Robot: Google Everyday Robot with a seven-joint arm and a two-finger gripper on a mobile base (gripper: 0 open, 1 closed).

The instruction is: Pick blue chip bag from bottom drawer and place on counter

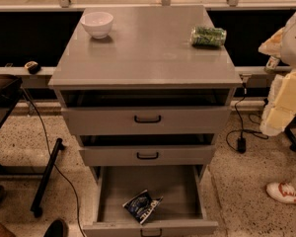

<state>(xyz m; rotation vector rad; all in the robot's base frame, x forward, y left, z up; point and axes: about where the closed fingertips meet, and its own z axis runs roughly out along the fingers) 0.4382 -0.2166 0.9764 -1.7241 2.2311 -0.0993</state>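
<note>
The blue chip bag (pixel 142 206) lies flat in the bottom drawer (pixel 111 191), near its front edge and slightly left of centre. The bottom drawer is pulled fully open; its front panel with the black handle sits at the picture's lower edge. The counter (pixel 148 48) is the grey top of the cabinet. My gripper (pixel 275 118) shows as pale yellow and white blocks at the right edge, beside the cabinet at the height of the top drawer. It is well above and to the right of the bag and holds nothing that I can see.
A white bowl (pixel 96 23) stands at the counter's back left and a green-patterned shiny can lies at its back right. The two upper drawers stand slightly ajar. A person's white shoe (pixel 286 192) and cables lie on the floor to the right. A black stand (pixel 47 177) is on the left.
</note>
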